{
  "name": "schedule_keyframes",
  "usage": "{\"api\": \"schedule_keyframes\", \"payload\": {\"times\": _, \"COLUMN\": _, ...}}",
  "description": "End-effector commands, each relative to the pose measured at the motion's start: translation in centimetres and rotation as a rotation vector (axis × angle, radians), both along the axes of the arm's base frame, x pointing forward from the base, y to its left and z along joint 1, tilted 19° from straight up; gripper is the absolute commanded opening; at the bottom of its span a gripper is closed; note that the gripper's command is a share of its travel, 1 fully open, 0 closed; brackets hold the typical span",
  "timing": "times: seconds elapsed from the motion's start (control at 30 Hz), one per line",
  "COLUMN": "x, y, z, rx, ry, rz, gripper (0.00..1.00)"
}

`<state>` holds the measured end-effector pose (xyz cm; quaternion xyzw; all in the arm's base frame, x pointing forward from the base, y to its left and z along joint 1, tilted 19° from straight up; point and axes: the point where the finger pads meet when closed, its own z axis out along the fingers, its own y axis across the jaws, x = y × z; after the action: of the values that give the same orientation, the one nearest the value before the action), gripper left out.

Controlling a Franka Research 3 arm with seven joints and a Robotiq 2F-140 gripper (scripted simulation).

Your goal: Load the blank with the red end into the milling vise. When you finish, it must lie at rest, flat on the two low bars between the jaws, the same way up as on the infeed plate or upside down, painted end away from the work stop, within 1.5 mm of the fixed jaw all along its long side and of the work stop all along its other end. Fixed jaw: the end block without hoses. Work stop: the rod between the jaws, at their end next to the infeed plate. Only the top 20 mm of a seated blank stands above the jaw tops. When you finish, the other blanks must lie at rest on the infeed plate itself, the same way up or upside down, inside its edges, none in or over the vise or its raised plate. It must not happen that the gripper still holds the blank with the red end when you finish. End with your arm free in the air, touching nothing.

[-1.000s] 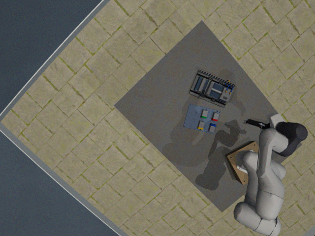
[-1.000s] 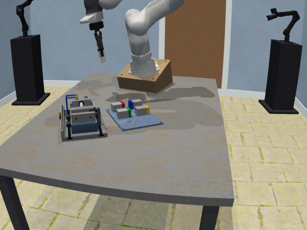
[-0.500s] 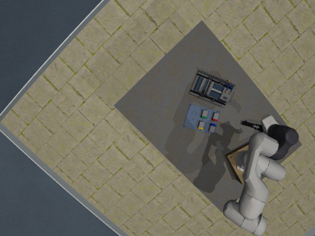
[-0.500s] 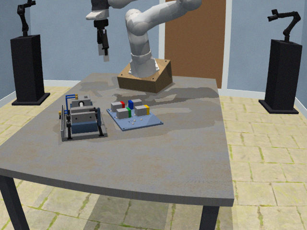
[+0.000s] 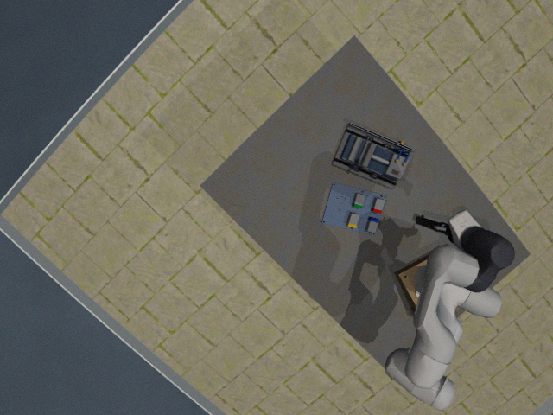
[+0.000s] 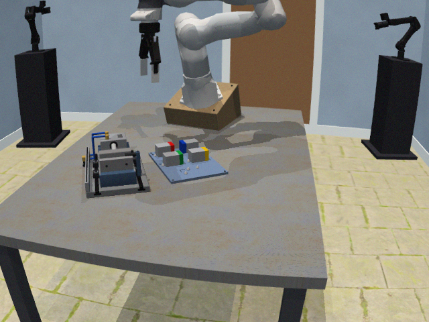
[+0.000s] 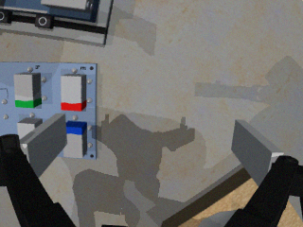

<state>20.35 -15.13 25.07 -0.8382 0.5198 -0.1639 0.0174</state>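
"And here's the hand [image 5: 418, 220] [image 6: 149, 75] [image 7: 150, 132], up in the air above the counter [image 5: 268, 178] [image 6: 208, 221] [image 7: 166, 47], fingers spread wide!"

"Anything between them?"

"Nothing at all! It's open, fingers pointing down, touching none of the blanks."

"Where's our star, the blank with the red end?"

"Wrist view, up and to the left of the hand: the red-ended blank [image 5: 378, 205] [image 6: 162, 149] [image 7: 73, 91] sits on the infeed plate [image 5: 331, 209] [image 6: 197, 171] [image 7: 52, 106], lower than the fingertips and well apart from them."

"And its company?"

"All on that same plate! Blue-ended blank [image 5: 372, 225] [image 6: 190, 143] [image 7: 75, 144] just beside it, green-ended blank [image 5: 359, 201] [image 6: 171, 159] [image 7: 26, 90] farther from the hand, and the yellow-ended blank [image 5: 352, 220] [image 6: 197, 154] [image 7: 29, 125] partly hidden behind a finger in the wrist view."

"What about the vise?"

"The vise [image 5: 397, 167] [image 6: 116, 164] [image 7: 80, 13] is beyond the red-ended blank, at the wrist view's top left. No blank loaded between its jaws!"

"And that wooden block?"

"The wooden block [image 5: 405, 277] [image 6: 194, 119] [image 7: 237, 203] bears the arm, down and right of the hand's middle in the wrist view."
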Motion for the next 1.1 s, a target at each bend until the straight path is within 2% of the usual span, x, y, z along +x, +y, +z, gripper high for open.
{"api": "schedule_keyframes", "payload": {"times": 0.0, "x": 0.2, "y": 0.8, "z": -0.3, "rx": 0.022, "ry": -0.008, "rz": -0.017, "gripper": 1.0}}
{"api": "schedule_keyframes", "payload": {"times": 0.2, "x": 0.2, "y": 0.8, "z": -0.3, "rx": 0.022, "ry": -0.008, "rz": -0.017, "gripper": 1.0}}
{"api": "schedule_keyframes", "payload": {"times": 0.37, "x": 3.3, "y": 3.9, "z": 2.0, "rx": 0.022, "ry": -0.008, "rz": -0.017, "gripper": 1.0}}
{"api": "schedule_keyframes", "payload": {"times": 0.77, "x": 3.3, "y": 3.9, "z": 2.0, "rx": 0.022, "ry": -0.008, "rz": -0.017, "gripper": 1.0}}
{"api": "schedule_keyframes", "payload": {"times": 0.93, "x": 6.2, "y": 7.1, "z": 4.0, "rx": 0.022, "ry": -0.008, "rz": -0.017, "gripper": 1.0}}
{"api": "schedule_keyframes", "payload": {"times": 1.07, "x": 6.2, "y": 7.1, "z": 4.0, "rx": 0.022, "ry": -0.008, "rz": -0.017, "gripper": 1.0}}
